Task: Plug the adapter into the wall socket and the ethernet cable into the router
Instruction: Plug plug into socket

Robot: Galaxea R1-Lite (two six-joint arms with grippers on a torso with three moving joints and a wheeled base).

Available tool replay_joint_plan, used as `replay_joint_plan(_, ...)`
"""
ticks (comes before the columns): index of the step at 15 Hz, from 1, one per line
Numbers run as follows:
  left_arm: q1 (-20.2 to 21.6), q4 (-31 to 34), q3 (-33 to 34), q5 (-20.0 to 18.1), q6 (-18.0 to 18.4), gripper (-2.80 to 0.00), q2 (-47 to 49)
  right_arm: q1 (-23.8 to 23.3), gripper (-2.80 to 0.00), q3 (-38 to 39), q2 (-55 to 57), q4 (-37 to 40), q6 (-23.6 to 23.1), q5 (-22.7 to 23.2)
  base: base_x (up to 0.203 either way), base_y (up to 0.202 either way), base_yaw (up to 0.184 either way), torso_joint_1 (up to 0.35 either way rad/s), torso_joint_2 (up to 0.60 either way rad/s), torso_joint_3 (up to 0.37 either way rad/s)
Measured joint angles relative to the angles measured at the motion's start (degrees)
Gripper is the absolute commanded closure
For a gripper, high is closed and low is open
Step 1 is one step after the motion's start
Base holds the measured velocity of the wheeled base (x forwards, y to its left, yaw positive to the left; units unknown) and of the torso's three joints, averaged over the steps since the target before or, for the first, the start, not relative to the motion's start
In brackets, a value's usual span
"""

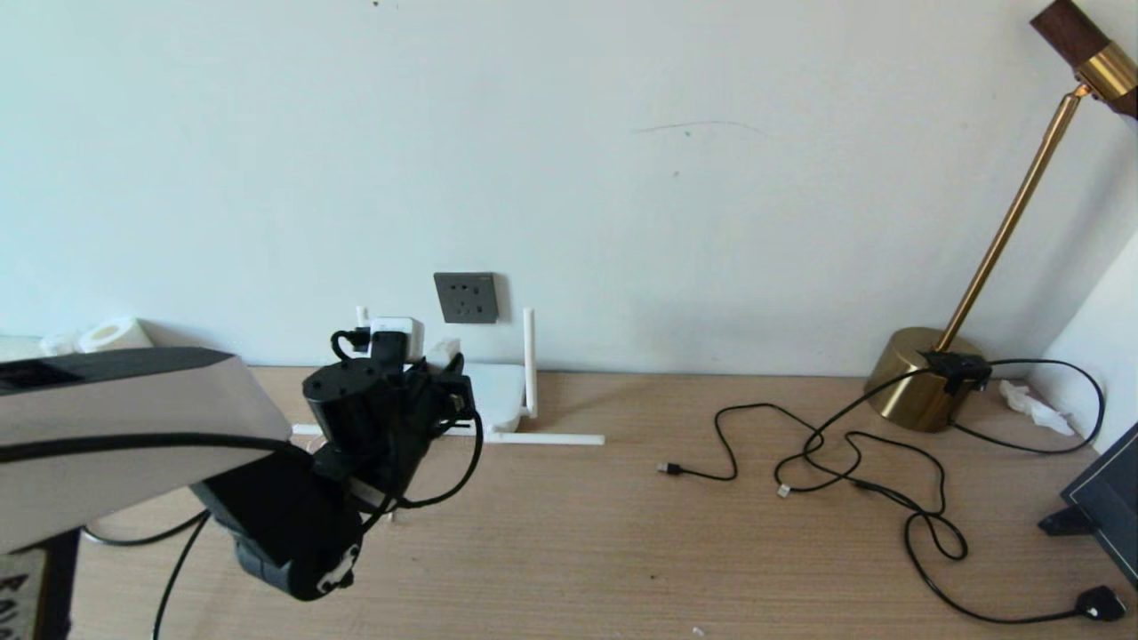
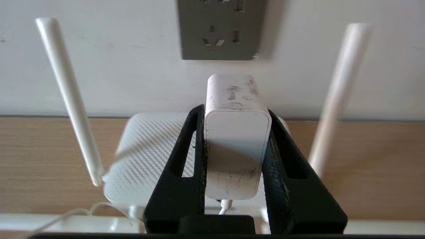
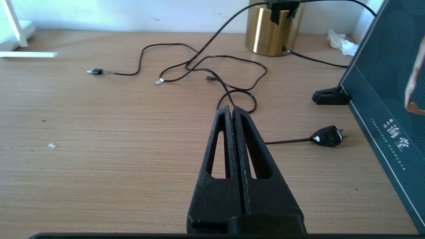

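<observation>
Pinching adapter (image 2: 236,139) in left gripper (image 2: 234,116) below socket (image 2: 220,30), over router (image 2: 146,156), between antennas (image 2: 71,99); right gripper (image 3: 232,111) pressed together above desk (image 3: 116,132).

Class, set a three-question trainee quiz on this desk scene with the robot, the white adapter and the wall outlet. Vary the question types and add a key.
1. True or false: the small white cube-shaped adapter is already seated in the dark grey square wall socket.
2. Which gripper holds the adapter? A) left gripper B) right gripper C) neither
3. Fill in: below the held adapter lies the flat white ______ with stick antennas.

Key: 1 false, it sits clamped short of the socket; 2 A, the right gripper is shut and empty over the wooden desk; 3 router.
</observation>
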Motion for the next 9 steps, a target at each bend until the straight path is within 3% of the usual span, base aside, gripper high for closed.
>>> replay_joint_plan(4, 4.22, -0.01, -5.17, -5.58, 0.18, 0.00, 3.48, 0.00, 0.00, 0.00, 0.00, -0.02, 0.00, 0.02, 0.000, 0.000, 0.000, 0.000, 0.00, 0.000)
replay_joint_plan(9, 5.11, -0.01, -11.18, -6.00, 0.19, 0.00, 6.25, 0.00, 0.00, 0.00, 0.00, -0.02, -0.01, 0.02, 0.000, 0.000, 0.000, 0.000, 0.00, 0.000)
